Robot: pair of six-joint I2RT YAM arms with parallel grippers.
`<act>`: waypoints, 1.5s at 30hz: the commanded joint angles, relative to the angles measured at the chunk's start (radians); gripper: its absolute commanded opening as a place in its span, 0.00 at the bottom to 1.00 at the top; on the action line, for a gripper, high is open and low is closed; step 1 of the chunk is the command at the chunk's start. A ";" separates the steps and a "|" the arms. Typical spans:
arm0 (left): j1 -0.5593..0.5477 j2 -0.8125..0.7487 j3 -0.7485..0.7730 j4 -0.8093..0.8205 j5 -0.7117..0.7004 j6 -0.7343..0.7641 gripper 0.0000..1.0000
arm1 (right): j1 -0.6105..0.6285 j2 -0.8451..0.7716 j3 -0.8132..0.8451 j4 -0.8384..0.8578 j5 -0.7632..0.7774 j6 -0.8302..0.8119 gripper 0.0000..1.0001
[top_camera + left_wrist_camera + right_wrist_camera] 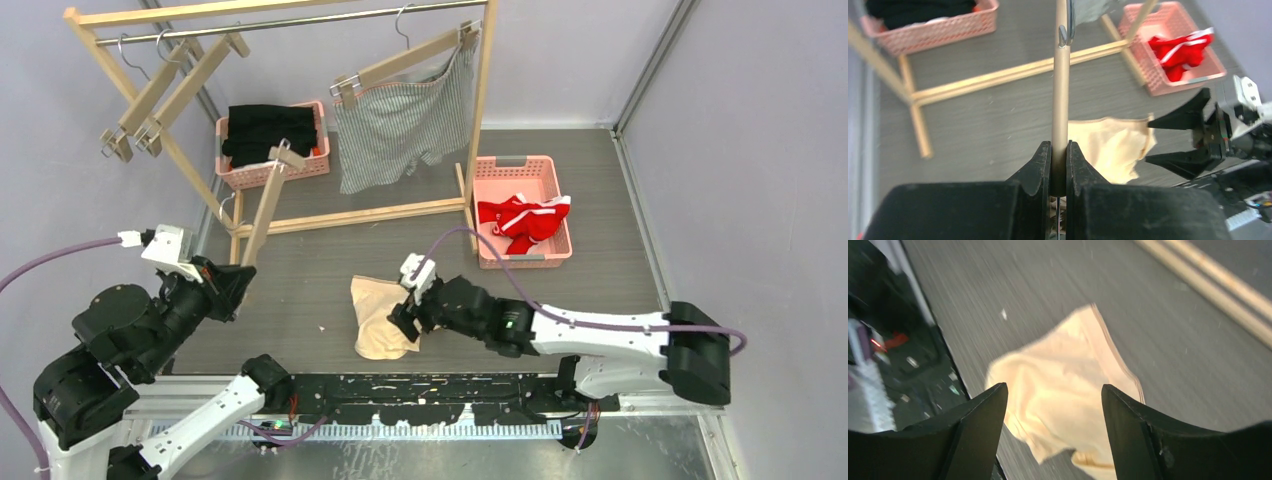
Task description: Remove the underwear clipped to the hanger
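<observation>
Top view: the right gripper (408, 318) stands with jaws apart directly over the cream-beige briefs (375, 322), which lie loose on the table (330, 260). The left gripper (235, 285) is clamped on the lower end of a bare wooden hanger (262, 215) that rises beyond it. Well beyond the right gripper, the red briefs (522, 217) sit in a pink basket (520, 262). The grey striped briefs (400, 125) hang clipped to a rail hanger (400, 62), far from both grippers.

Left wrist view: the left gripper (1060, 150) pinches the wooden hanger (1061, 100) between its fingers. The cream-beige briefs (1108, 145) lie just to its right, in front of the spread right gripper (1193, 135).

Right wrist view: the right gripper (1054, 395) is wide open and grips nothing. The cream-beige briefs (1063, 385) are crumpled on the table between and just beyond its fingers.

By this evidence two of the three pairs are off their hangers and the grey pair is left. The cream pair probably has yet to join the red pair in the basket.
</observation>
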 commanded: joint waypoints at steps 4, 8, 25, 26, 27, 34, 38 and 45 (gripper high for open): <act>0.002 0.092 0.059 -0.227 -0.261 -0.020 0.00 | 0.048 0.139 0.013 -0.049 0.151 -0.011 0.79; 0.002 0.097 0.043 -0.180 -0.274 0.006 0.00 | 0.048 0.243 0.023 -0.041 0.169 -0.005 0.81; 0.003 0.336 0.101 0.016 -0.279 0.238 0.00 | 0.025 0.437 -0.019 0.005 0.145 0.180 0.01; 0.006 0.370 0.122 0.026 -0.284 0.255 0.00 | 0.025 0.403 -0.025 -0.001 0.167 0.178 0.01; 0.015 0.399 0.149 0.035 -0.279 0.270 0.00 | 0.025 0.369 -0.027 -0.010 0.199 0.172 0.01; 0.311 0.550 0.274 0.095 0.025 0.332 0.00 | 0.016 0.108 0.005 -0.122 0.437 0.104 0.01; 0.431 0.610 0.329 0.111 0.151 0.346 0.00 | -0.013 -0.046 0.020 -0.162 0.529 0.078 0.01; 0.435 0.647 0.424 0.152 0.195 0.370 0.00 | -0.153 -0.193 0.058 -0.163 0.748 0.012 0.01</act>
